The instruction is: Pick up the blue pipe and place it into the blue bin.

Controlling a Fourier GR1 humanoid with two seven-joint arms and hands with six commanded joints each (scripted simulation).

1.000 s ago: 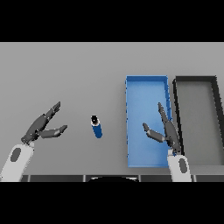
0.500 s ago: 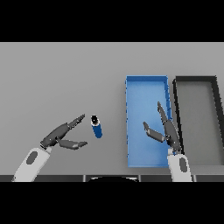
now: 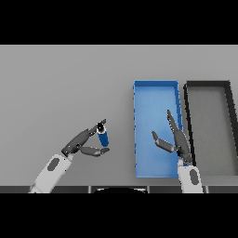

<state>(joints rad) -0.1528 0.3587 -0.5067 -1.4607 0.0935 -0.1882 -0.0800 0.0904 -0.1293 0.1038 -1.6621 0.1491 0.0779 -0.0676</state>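
The blue pipe (image 3: 103,137) is a short tube that stands on end on the grey table, its dark ring end up, left of the blue bin (image 3: 153,104). My left hand (image 3: 80,142) is beside the pipe on its left. Its fingers are straight and reach the pipe's top, and its thumb sits under the pipe's lower end, so the pipe is between them. My right hand (image 3: 179,142) is open and empty over the blue bin, with its fingers pointing away from me.
A black bin (image 3: 186,116) stands right next to the blue bin on its right side. The grey table (image 3: 60,83) stretches wide to the left of and behind the pipe.
My left hand has moved right across the table to the pipe, and its fingers and thumb now frame it. The pipe and my right hand have stayed in place.
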